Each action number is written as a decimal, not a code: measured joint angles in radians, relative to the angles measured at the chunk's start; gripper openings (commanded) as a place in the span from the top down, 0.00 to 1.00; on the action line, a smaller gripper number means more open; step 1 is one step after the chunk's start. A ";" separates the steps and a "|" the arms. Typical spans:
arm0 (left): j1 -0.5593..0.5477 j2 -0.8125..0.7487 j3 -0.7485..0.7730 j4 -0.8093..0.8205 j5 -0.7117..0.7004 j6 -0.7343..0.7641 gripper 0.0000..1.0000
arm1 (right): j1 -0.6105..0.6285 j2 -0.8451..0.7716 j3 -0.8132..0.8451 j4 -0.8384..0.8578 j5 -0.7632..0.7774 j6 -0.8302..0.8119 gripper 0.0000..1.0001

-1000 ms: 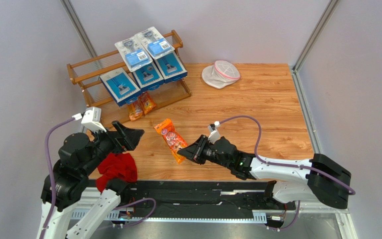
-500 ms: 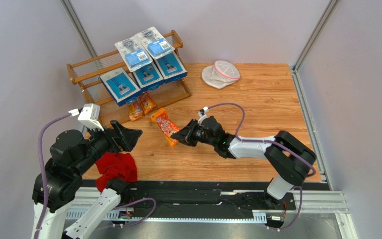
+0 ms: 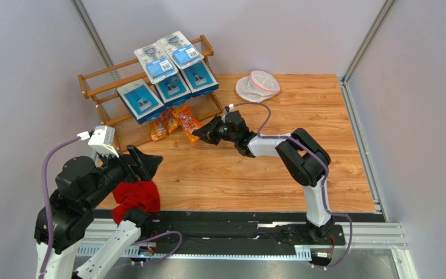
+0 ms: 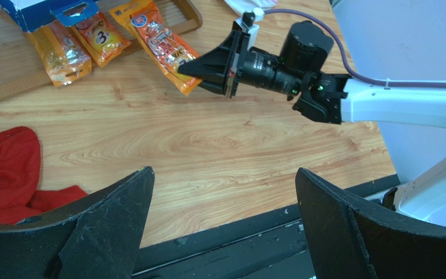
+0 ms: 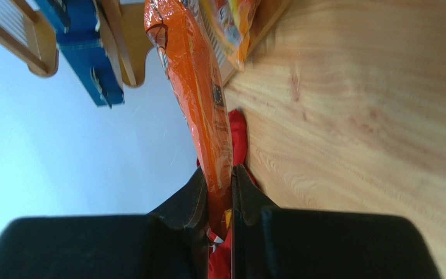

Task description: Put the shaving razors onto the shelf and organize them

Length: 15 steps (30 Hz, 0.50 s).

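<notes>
My right gripper is shut on the end of a narrow orange razor bag and holds it at the front of the shelf's lower tier, next to two orange bags lying there. The right wrist view shows the bag pinched between the gripper's closed jaws. Three blue razor boxes lean on the shelf, with two blister packs on top. My left gripper is open and empty above the table near the red cloth; its wrist view shows it wide open, with the held bag beyond.
A red cloth lies at the near left edge, under my left arm. A round white pouch with pink trim sits at the back of the table. Grey walls close in both sides.
My right arm has stretched far forward and left, carrying the orange bag from mid-table to the shelf's lower tier. My left gripper has barely shifted.
</notes>
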 measured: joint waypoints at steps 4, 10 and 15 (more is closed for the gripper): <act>0.000 -0.001 0.010 -0.010 -0.001 0.007 0.01 | -0.023 0.085 0.086 -0.002 -0.011 0.013 1.00; 0.000 -0.016 0.009 -0.018 0.014 0.005 0.01 | -0.047 0.196 0.216 -0.020 -0.020 0.019 1.00; 0.000 -0.040 -0.008 -0.023 0.029 0.003 0.01 | -0.063 0.278 0.323 -0.039 -0.026 0.023 1.00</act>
